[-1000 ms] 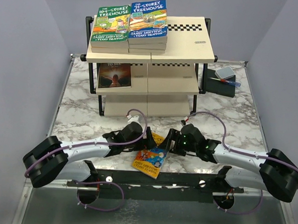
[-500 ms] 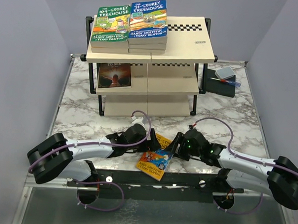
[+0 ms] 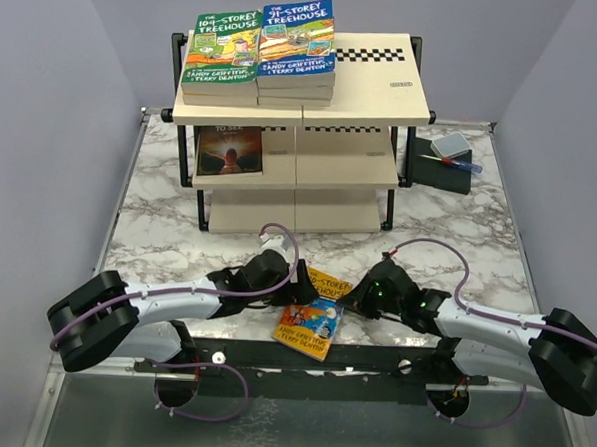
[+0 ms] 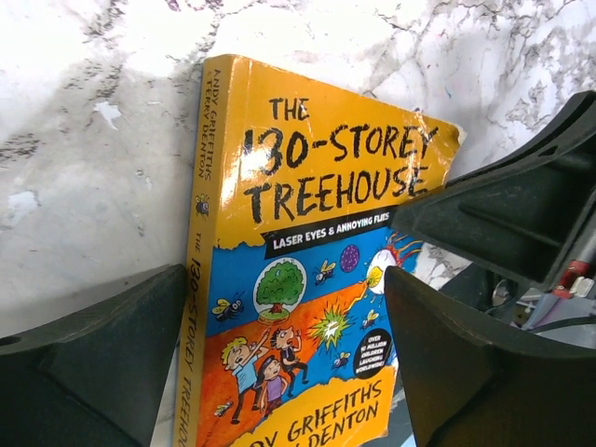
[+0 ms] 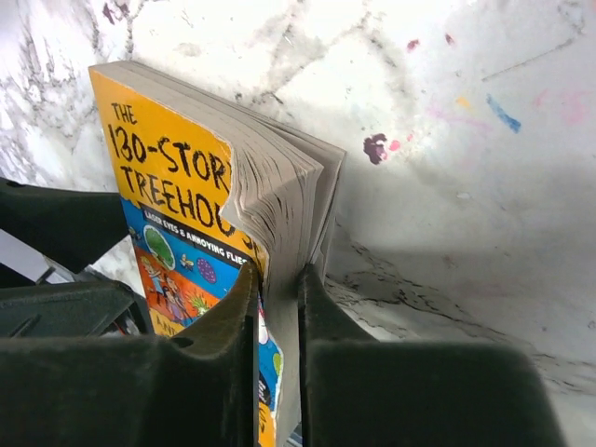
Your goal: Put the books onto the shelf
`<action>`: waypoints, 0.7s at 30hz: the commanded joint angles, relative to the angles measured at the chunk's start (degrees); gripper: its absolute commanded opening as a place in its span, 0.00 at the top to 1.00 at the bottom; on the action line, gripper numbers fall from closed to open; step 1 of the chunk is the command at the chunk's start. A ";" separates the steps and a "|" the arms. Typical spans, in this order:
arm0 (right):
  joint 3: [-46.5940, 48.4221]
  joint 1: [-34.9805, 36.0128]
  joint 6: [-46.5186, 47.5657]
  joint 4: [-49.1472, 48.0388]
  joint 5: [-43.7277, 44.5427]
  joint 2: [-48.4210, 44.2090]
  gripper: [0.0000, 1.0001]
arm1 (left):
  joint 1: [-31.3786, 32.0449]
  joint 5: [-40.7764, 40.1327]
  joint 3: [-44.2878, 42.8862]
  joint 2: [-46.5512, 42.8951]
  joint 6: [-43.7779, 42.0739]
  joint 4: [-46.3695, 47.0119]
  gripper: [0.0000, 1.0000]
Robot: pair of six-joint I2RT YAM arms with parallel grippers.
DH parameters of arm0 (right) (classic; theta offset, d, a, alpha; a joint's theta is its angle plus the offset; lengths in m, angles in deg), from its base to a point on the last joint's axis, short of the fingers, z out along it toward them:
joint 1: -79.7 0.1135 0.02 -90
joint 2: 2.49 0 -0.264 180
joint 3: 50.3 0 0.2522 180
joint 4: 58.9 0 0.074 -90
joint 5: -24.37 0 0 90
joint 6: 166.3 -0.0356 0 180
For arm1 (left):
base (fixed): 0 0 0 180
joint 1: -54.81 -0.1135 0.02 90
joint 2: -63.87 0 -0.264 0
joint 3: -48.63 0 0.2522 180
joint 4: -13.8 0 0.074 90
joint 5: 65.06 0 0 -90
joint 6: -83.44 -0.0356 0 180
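An orange "130-Storey Treehouse" book (image 3: 314,314) rests tilted on the marble table near the front edge, between my two grippers. My right gripper (image 3: 348,298) is shut on the page edge of this orange book (image 5: 177,177), one finger on the cover and one behind the pages (image 5: 277,298). My left gripper (image 3: 297,284) is open, its fingers (image 4: 93,363) standing wide on either side of the orange book's cover (image 4: 317,279). The shelf (image 3: 375,97) stands at the back, with stacked books under green (image 3: 225,47) and blue (image 3: 298,33) covers on top. A dark book (image 3: 230,150) lies on the middle tier.
A small dark box with a grey top (image 3: 444,159) and a pen sit right of the shelf. The table's front edge and a black rail (image 3: 311,362) run just below the orange book. Grey walls close in on both sides.
My right gripper has closed on the orange book's page edge and sunk lower. The book has shifted slightly to the right. The left gripper stays open beside it.
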 commanded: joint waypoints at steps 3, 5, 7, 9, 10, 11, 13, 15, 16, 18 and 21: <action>-2.93 0.34 0.15 -0.02 1.39 4.37 0.99 | 0.81 6.14 2.61 -1.21 -0.34 -1.92 0.14; -3.21 0.22 0.71 -0.56 1.48 3.55 1.00 | 0.80 4.93 2.61 -2.56 -0.72 -3.52 0.13; -4.06 -1.02 1.34 -1.64 -0.04 2.29 1.00 | 0.77 4.07 2.72 -3.66 -0.94 -5.08 0.11; -5.15 -3.57 2.39 -3.20 -3.20 1.17 1.00 | 0.73 4.05 3.01 -4.25 -0.88 -5.93 0.10; -5.78 -5.17 3.13 -3.42 -4.78 0.77 1.00 | 0.64 4.46 3.32 -4.48 -0.73 -5.98 0.09; -6.44 -7.34 3.70 -3.65 -6.23 0.28 1.00 | 0.51 4.88 3.58 -4.59 -0.60 -5.99 0.08; -8.10 -10.53 4.63 -4.78 -9.41 -0.48 1.00 | 0.47 5.52 4.26 -4.93 -0.44 -6.01 0.08; -9.18 -13.46 5.43 -5.55 -12.55 -1.03 1.00 | 0.37 6.20 4.95 -5.51 -0.36 -5.95 0.08; -9.59 -14.64 5.70 -5.86 -13.85 -1.22 1.00 | 0.25 6.66 5.24 -5.75 -0.42 -5.95 0.07; -10.23 -16.06 6.25 -6.68 -15.92 -1.45 1.00 | -0.07 7.50 5.84 -6.21 -0.44 -5.44 0.07; -11.60 -17.60 6.44 -9.80 -20.11 -0.74 1.00 | -1.14 10.65 7.31 -5.76 -0.32 -1.98 0.07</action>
